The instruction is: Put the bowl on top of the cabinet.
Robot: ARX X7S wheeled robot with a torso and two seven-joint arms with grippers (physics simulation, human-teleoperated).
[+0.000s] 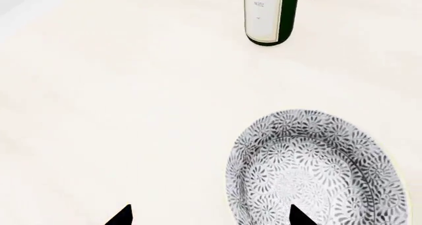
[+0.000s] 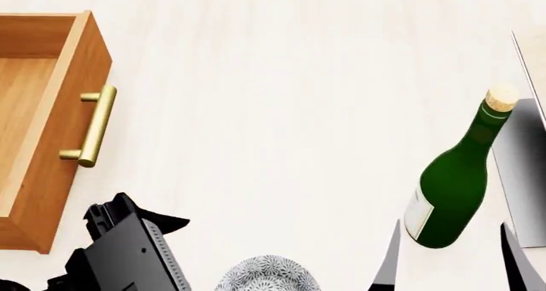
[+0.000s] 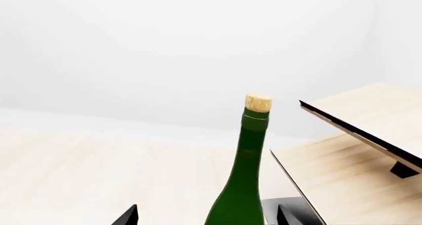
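The speckled bowl [image 1: 315, 170] sits upright on the pale wooden tabletop [image 1: 118, 111], at the near edge of the head view just beside the left arm, and the left gripper [image 1: 209, 216] hovers above it with its fingers spread wide and empty, one fingertip [image 1: 302, 217] over the bowl's inside, seemingly lined up to pinch the rim. The right gripper [image 3: 205, 216] also stands wide open and empty facing the corked green wine bottle [image 2: 456, 176], likely just parked. The orange-brown cabinet [image 2: 51, 121], a brass-handled drawer showing, stands well apart on the robot's left.

bottle label [image 1: 260, 12] — print there, too small to read
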